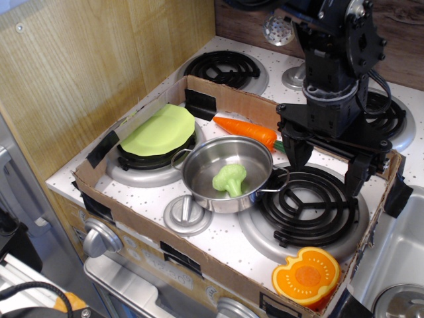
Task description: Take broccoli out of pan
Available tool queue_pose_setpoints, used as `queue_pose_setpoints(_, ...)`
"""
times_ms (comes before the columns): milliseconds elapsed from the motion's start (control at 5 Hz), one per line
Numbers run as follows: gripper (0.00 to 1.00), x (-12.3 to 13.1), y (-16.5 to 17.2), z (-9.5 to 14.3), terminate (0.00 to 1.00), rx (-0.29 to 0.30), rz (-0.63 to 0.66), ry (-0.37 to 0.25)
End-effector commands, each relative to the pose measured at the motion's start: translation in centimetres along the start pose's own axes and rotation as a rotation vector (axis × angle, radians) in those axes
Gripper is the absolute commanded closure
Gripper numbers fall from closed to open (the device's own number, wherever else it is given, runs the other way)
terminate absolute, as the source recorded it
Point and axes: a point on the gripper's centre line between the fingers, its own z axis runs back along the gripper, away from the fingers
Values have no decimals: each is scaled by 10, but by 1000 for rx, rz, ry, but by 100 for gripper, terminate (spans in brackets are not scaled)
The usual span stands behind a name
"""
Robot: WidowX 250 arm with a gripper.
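Note:
The pale-green broccoli [230,179] lies inside the shiny steel pan [199,173], near its middle. The pan stands on the toy stove top between the left and right front burners, with a wire loop handle on each side. My gripper [326,171] is open, its two black fingers spread wide and pointing down. It hangs above the right front burner [305,213], to the right of the pan and apart from it. Nothing is between the fingers.
An orange carrot [246,130] lies just behind the pan. A lime-green disc [161,130] covers the left burner. A grey stove knob [187,213] sits in front of the pan. An orange slice toy [306,274] lies at the front right. A cardboard wall [159,235] rings the stove.

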Motion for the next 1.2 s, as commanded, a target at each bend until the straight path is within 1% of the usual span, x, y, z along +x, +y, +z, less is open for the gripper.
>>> queue_pose_setpoints(0, 0, 0, 0, 0, 0, 0, 0, 0)
queue_pose_setpoints(200, 0, 5, 15, 6, 0, 14, 4, -18)
queue_pose_setpoints(400, 0, 2, 32, 16, 0, 34, 74, -24)
queue_pose_setpoints(600, 0, -6, 49, 20, 0, 20, 152, -17)
queue_pose_setpoints(800, 0, -18, 75, 21, 0, 14, 222, -5)
queue_pose_setpoints(1000, 0, -24, 88, 26, 0, 40, 213, -22)
